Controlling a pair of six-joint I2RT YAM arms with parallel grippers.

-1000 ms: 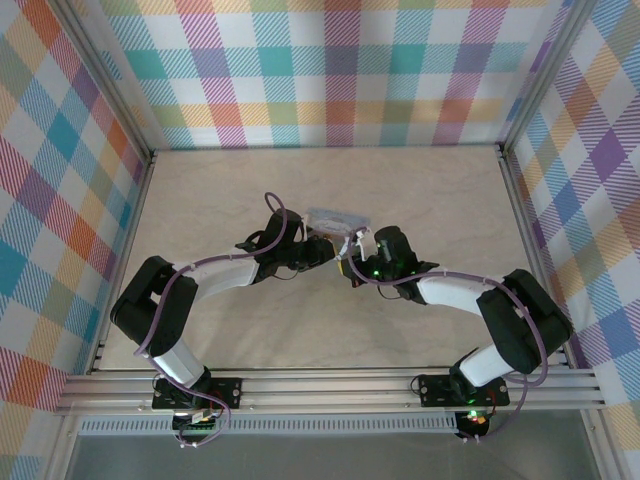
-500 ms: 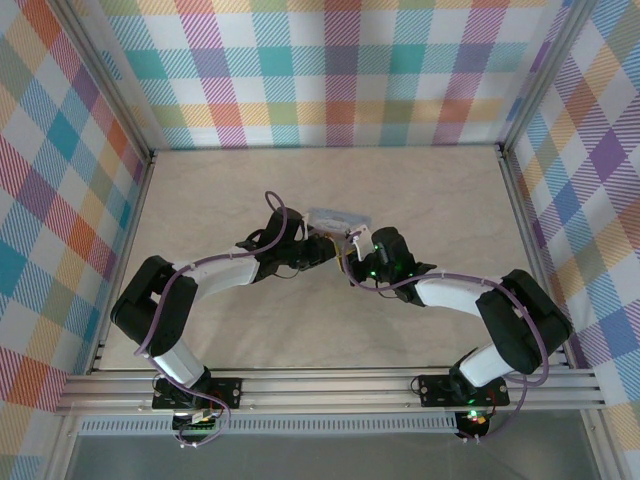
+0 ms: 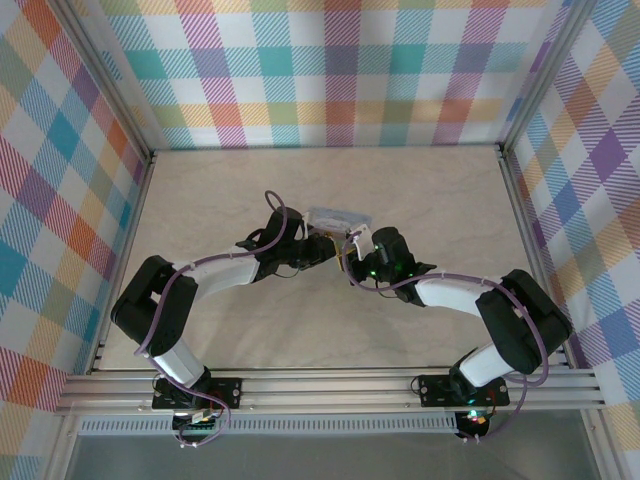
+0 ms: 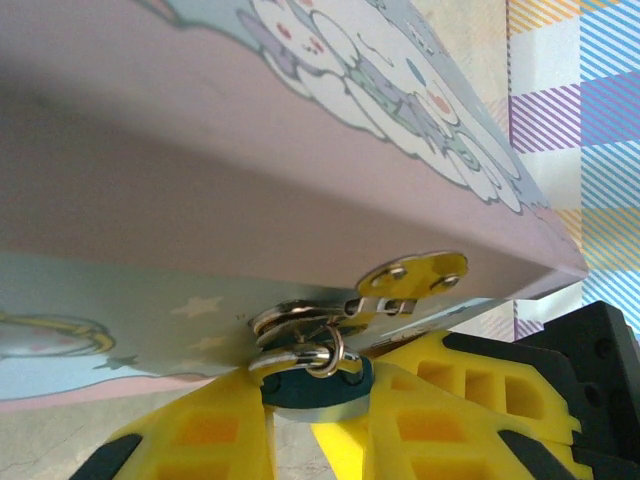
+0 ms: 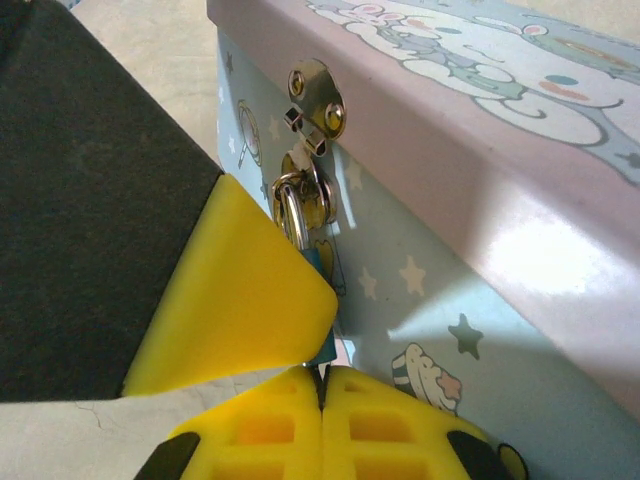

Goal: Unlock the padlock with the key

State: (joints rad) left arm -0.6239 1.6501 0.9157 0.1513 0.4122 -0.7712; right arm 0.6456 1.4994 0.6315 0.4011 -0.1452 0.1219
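Note:
The padlock (image 4: pixel 300 395), a tiny blue body with a silvery shackle (image 4: pixel 305 352), hangs from the hasp of a pale blue cartoon tin (image 4: pixel 200 170). My left gripper (image 4: pixel 320 388) is shut on the padlock's body, one yellow finger on each side. In the right wrist view the padlock (image 5: pixel 326 340) peeks out behind a left finger (image 5: pixel 240 300). Just below it my right gripper (image 5: pixel 322 388) is shut, with a thin dark sliver, the key (image 5: pixel 320 378), between its pads and pointing up at the padlock's underside. From above, the left gripper (image 3: pixel 328 248) and right gripper (image 3: pixel 347 264) meet at the tin's front.
The tin (image 3: pixel 337 216) lies mid-table, its lid closed and the hasp plate (image 5: pixel 316 95) on its front wall. Bare beige table (image 3: pixel 420 190) surrounds it. Checked walls (image 3: pixel 320 70) and aluminium rails (image 3: pixel 320 385) enclose the workspace.
The right gripper has edged slightly left towards the padlock. The left gripper and the tin have stayed in place.

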